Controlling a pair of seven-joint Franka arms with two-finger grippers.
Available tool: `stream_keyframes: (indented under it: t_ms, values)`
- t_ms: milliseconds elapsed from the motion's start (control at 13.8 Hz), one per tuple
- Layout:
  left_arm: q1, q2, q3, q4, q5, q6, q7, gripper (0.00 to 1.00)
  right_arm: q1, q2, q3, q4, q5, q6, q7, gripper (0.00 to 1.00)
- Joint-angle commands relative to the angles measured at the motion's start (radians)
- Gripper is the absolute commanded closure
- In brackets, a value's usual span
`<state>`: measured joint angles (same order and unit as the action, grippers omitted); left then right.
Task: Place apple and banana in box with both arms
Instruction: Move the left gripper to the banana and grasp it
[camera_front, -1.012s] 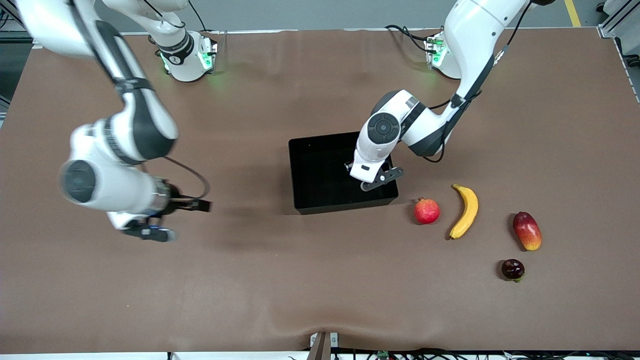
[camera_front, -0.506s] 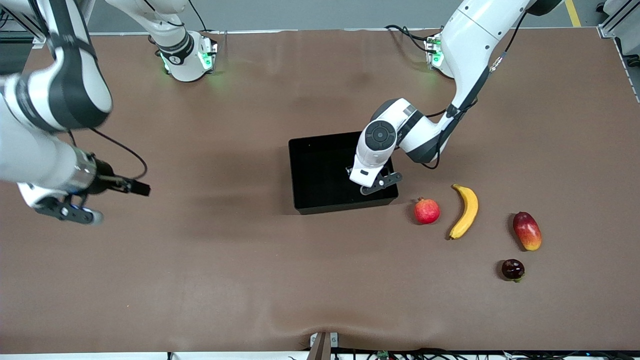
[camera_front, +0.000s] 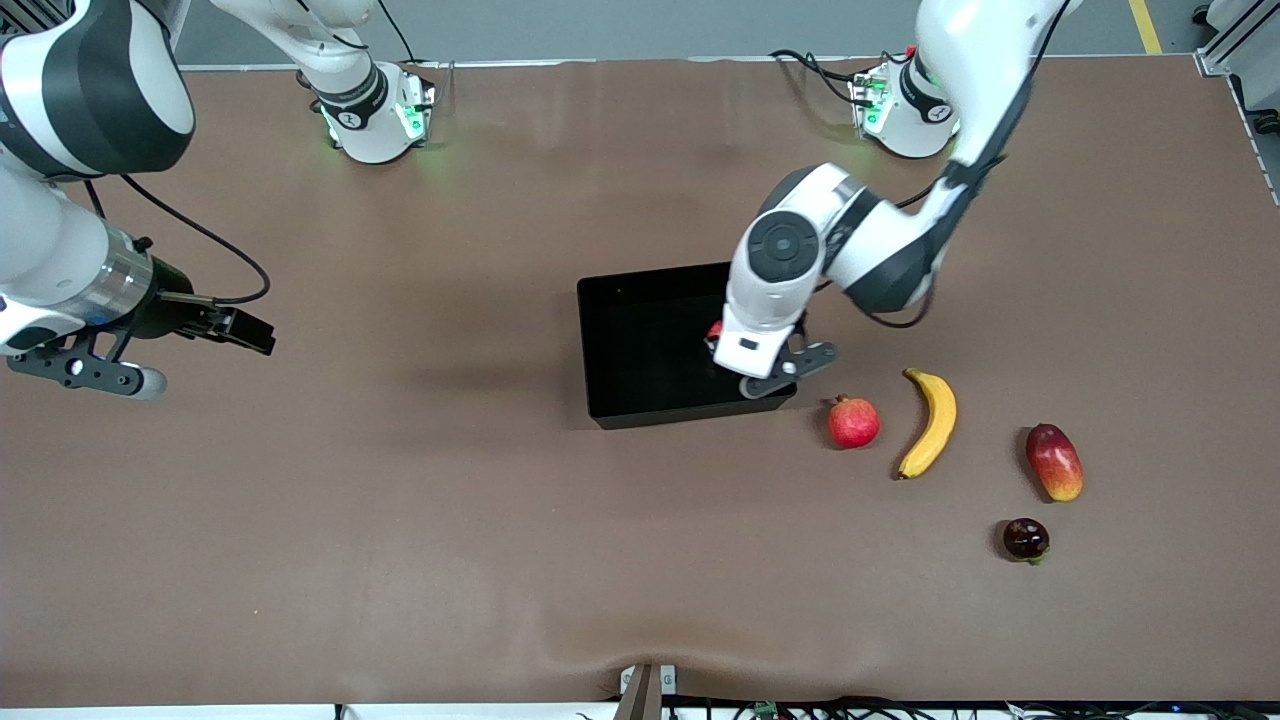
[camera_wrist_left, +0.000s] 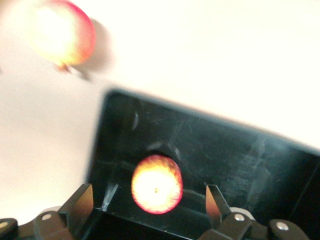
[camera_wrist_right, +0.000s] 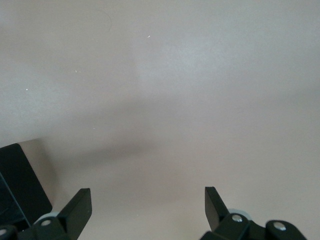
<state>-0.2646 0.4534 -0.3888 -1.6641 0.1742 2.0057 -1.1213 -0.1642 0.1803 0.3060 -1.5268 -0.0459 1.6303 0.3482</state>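
Observation:
The apple (camera_wrist_left: 156, 184) lies on the floor of the black box (camera_front: 640, 340), near the box's corner toward the left arm's end. In the front view only a red sliver of the apple (camera_front: 714, 330) shows beside the left wrist. My left gripper (camera_front: 775, 372) hangs over that corner, open. In the left wrist view its fingers (camera_wrist_left: 82, 200) stand wide on either side of the apple without touching it, over the box (camera_wrist_left: 240, 160). The banana (camera_front: 930, 422) lies on the table beside the box, toward the left arm's end. My right gripper (camera_front: 85, 370) is open and empty (camera_wrist_right: 145, 192) over bare table at the right arm's end.
A round red fruit with a crown tip (camera_front: 853, 422) lies between the box and the banana, and also shows in the left wrist view (camera_wrist_left: 62, 32). A red-yellow mango (camera_front: 1054, 461) and a small dark fruit (camera_front: 1026, 539) lie toward the left arm's end.
My right arm has swung away from the box to the right arm's end of the table. My left gripper has risen a little over the box, and the apple now shows beside it.

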Motion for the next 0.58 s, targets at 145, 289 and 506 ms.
stream_keyframes:
  t_ms: [145,289,506]
  values:
    - [0.235,-0.015,-0.010,0.023,0.005,-0.045,0.303,0.00,-0.037,-0.059,0.010,0.014,-0.011,-0.127,-0.194,0.00]
    - [0.318,0.017,-0.007,0.020,0.011,-0.036,0.459,0.00,-0.046,-0.116,0.012,0.002,-0.003,-0.173,-0.219,0.00]
    - [0.430,0.094,-0.005,0.015,0.022,-0.009,0.682,0.00,-0.009,-0.206,-0.045,-0.067,0.014,-0.184,-0.221,0.00]
